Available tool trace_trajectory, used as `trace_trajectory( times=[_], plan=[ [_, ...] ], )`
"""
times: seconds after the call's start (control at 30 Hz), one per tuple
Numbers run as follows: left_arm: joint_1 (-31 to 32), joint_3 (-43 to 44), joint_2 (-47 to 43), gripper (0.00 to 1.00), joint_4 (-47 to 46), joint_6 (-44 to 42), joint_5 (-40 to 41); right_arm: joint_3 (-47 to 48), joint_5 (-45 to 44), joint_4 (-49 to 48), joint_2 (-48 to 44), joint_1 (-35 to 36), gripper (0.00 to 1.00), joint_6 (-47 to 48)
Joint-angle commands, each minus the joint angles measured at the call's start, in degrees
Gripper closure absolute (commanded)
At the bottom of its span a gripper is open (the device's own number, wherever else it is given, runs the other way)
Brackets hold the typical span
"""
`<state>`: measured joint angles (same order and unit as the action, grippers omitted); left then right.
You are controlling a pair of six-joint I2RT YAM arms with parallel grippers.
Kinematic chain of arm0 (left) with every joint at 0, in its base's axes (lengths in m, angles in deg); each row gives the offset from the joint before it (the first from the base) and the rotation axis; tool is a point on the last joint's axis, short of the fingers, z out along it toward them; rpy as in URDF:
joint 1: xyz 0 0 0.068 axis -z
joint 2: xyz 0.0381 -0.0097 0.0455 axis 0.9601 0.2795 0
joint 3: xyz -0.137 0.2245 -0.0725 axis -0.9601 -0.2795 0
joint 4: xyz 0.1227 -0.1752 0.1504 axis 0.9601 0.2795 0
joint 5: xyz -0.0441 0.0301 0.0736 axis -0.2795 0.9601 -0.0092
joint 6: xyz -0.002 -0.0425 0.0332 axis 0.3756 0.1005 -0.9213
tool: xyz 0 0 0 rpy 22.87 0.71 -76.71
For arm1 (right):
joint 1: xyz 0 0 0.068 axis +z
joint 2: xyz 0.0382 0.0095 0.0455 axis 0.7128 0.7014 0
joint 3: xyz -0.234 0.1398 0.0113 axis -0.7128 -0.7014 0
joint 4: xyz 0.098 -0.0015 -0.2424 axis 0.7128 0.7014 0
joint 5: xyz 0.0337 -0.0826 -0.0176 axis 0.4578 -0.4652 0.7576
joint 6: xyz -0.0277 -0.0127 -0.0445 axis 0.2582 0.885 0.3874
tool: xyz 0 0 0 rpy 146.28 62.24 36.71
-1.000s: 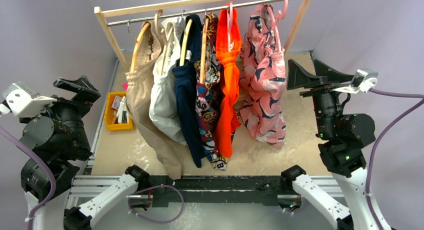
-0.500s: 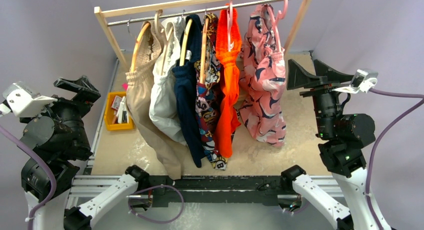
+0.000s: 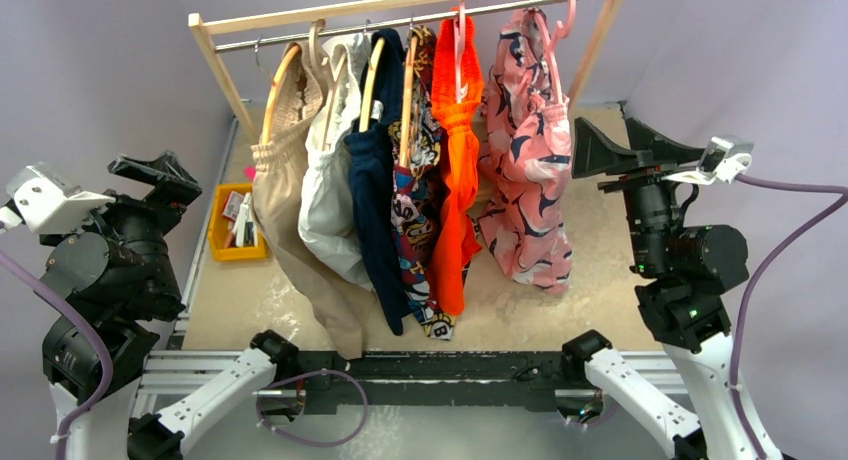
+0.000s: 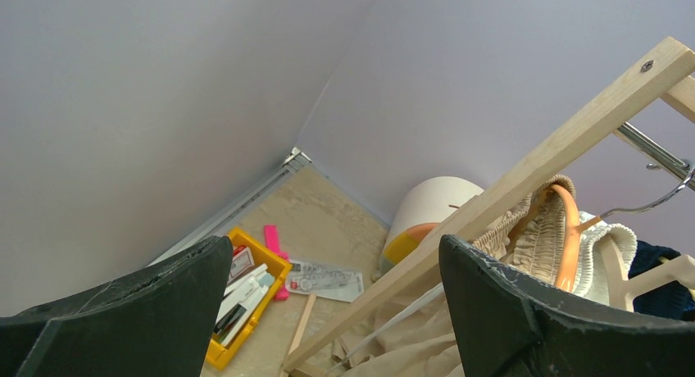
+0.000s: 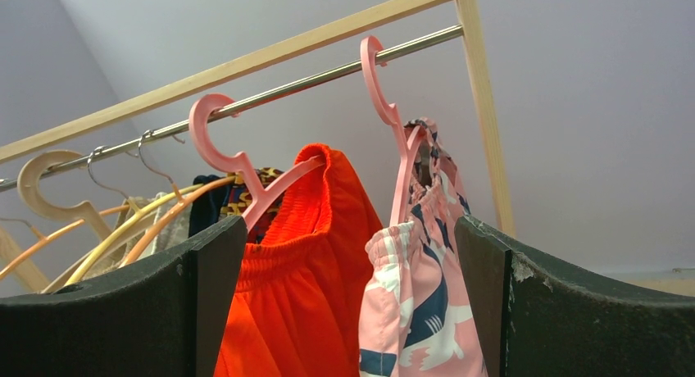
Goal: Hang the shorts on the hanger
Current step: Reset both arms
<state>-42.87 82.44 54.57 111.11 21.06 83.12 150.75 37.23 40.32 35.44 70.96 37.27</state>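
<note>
Left wrist: yellow bin (image 4: 217, 356) (small packets (image 4: 242, 293))

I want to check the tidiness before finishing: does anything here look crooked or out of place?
The shorts hang bunched and tilted on the hanger at the right end of the rail, not spread flat. A pink item and a packet lie loose beside the yellow bin.

The shorts (image 5: 414, 303) are running off the bottom edge of the right wrist view, their gathered waistband is hiding the arms of the hanger (image 5: 400, 139), and the yellow bin (image 3: 214, 228) is outside that view.
</note>
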Motion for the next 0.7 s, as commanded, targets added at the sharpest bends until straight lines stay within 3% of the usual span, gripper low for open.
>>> trace_trajectory(
  times=[0.0, 0.67],
  plan=[
    [0.2, 0.1, 0.4, 0.04, -0.9, -1.6, -0.6, 0.9, 0.3, -3.6, 0.4, 0.3, 0.01, 0.8],
    [0.2, -0.4, 0.0, 0.04, -1.1, -1.2, -0.2, 0.4, 0.0, -3.5, 0.0, 0.3, 0.01, 0.7]
  ],
)
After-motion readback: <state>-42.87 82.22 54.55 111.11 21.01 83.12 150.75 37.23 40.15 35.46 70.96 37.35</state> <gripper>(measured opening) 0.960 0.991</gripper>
